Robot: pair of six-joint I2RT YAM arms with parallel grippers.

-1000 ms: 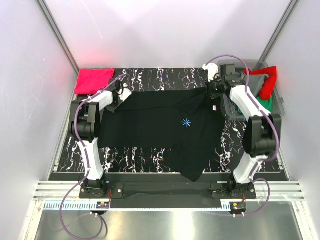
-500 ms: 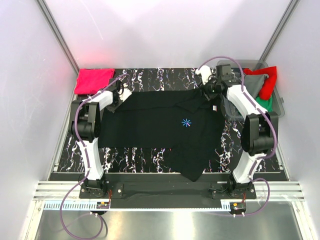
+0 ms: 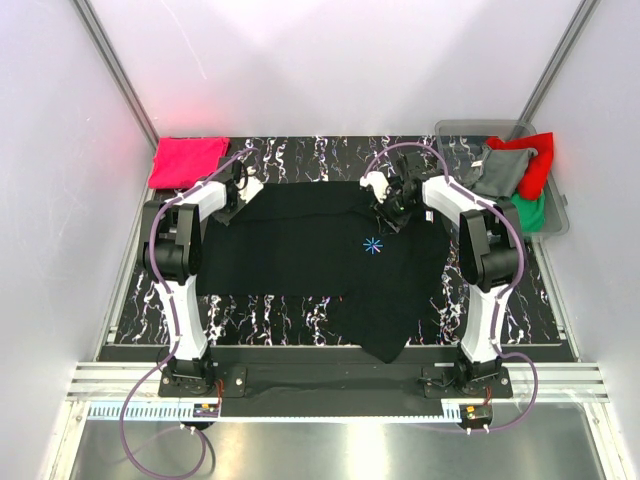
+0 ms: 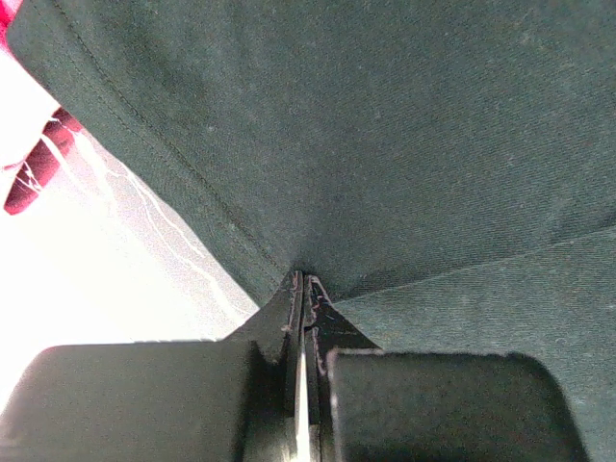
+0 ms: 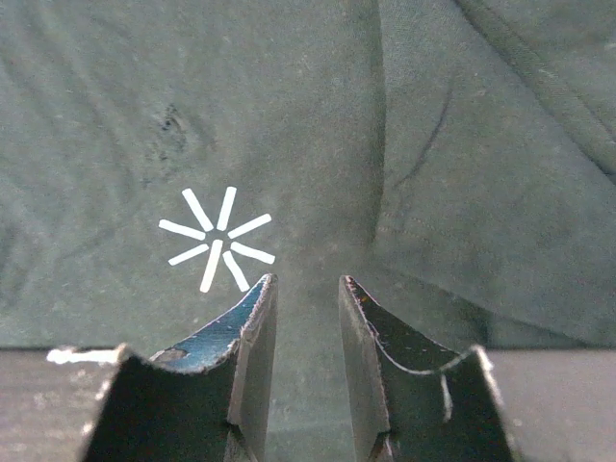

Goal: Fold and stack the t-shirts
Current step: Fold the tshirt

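Note:
The large black t-shirt (image 3: 300, 250) lies spread over the marbled table, its light-blue asterisk mark (image 3: 373, 246) right of centre. My left gripper (image 3: 233, 204) is shut on the shirt's far left edge; in the left wrist view (image 4: 302, 281) the cloth hem is pinched between the jaws. My right gripper (image 3: 390, 212) hovers open over the shirt just beyond the asterisk (image 5: 218, 239); in the right wrist view (image 5: 306, 281) its jaws stand apart with only flat cloth below. A pink-red t-shirt (image 3: 187, 160) lies folded at the far left corner.
A clear bin (image 3: 556, 218) at the far right holds a grey tee (image 3: 500, 172), a red tee (image 3: 536, 165) and a green tee (image 3: 531, 211). White walls and metal posts enclose the table. A sleeve of the black shirt hangs toward the near edge (image 3: 385, 345).
My right gripper has swung left from the shirt's far right corner by the bin to above the shirt's middle near the asterisk; that corner now lies drawn inward. The left arm has not moved.

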